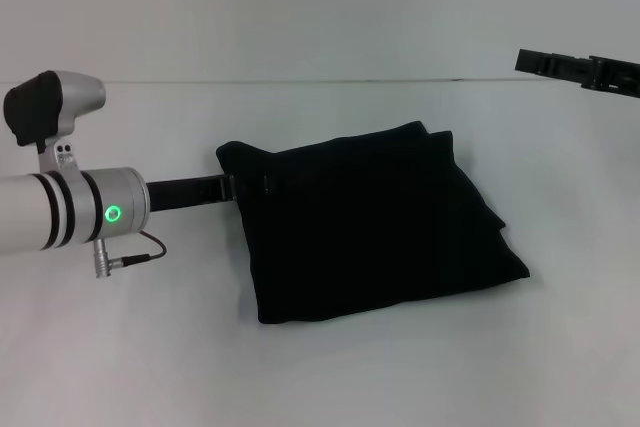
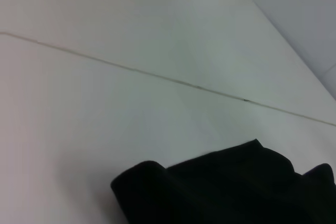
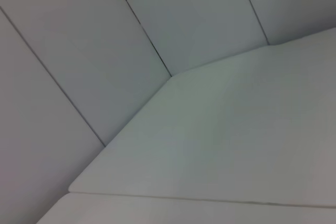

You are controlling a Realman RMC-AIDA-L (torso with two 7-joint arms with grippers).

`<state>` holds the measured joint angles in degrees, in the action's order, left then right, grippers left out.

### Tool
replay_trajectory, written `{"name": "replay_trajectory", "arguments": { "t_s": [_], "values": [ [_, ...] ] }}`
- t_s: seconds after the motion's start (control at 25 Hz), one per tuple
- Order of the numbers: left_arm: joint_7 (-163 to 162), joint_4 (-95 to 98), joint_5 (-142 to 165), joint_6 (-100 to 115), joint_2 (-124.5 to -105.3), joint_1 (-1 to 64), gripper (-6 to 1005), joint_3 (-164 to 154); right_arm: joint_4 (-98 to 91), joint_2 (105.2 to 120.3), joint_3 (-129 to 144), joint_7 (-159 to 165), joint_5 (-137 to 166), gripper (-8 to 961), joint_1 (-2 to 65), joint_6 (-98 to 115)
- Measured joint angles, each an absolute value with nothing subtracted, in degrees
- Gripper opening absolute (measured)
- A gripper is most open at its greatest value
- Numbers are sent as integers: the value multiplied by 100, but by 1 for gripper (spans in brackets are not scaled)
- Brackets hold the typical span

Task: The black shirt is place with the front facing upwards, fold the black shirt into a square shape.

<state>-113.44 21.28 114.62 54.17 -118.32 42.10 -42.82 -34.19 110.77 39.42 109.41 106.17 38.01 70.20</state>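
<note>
The black shirt [image 1: 380,227] lies on the white table [image 1: 400,377] as a thick, roughly square folded bundle, with no lettering showing. My left gripper [image 1: 240,187] reaches in from the left and meets the bundle's upper left edge, dark against the dark cloth. One corner of the black shirt [image 2: 226,187] shows in the left wrist view. My right gripper [image 1: 540,64] hangs high at the far right, well away from the shirt. The right wrist view shows only table and wall.
The white table [image 3: 236,145] runs back to a pale panelled wall [image 3: 79,51]. A thin seam [image 2: 157,76] crosses the tabletop behind the shirt. My left arm's silver wrist with a green light [image 1: 113,213] sits to the shirt's left.
</note>
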Motion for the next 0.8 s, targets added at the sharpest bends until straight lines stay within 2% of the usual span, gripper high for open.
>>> {"name": "replay_trajectory", "arguments": {
  "t_s": [0.2,0.68,0.8],
  "values": [
    [-11337,2164,11505,5434,-11829,4210,576,-4285,-3419,11093,3950,10942,10617,840,3792,7007],
    [-11334,2166,11521,5459,-11836,4280,118,-4340,-3419,11107,3950,10927,10617,841,3789,7009],
    [-11370,2134,11526,5425,-11832,4365,45,-4464,-3419,11108,3949,10910,10617,840,3805,7007]
  ]
}}
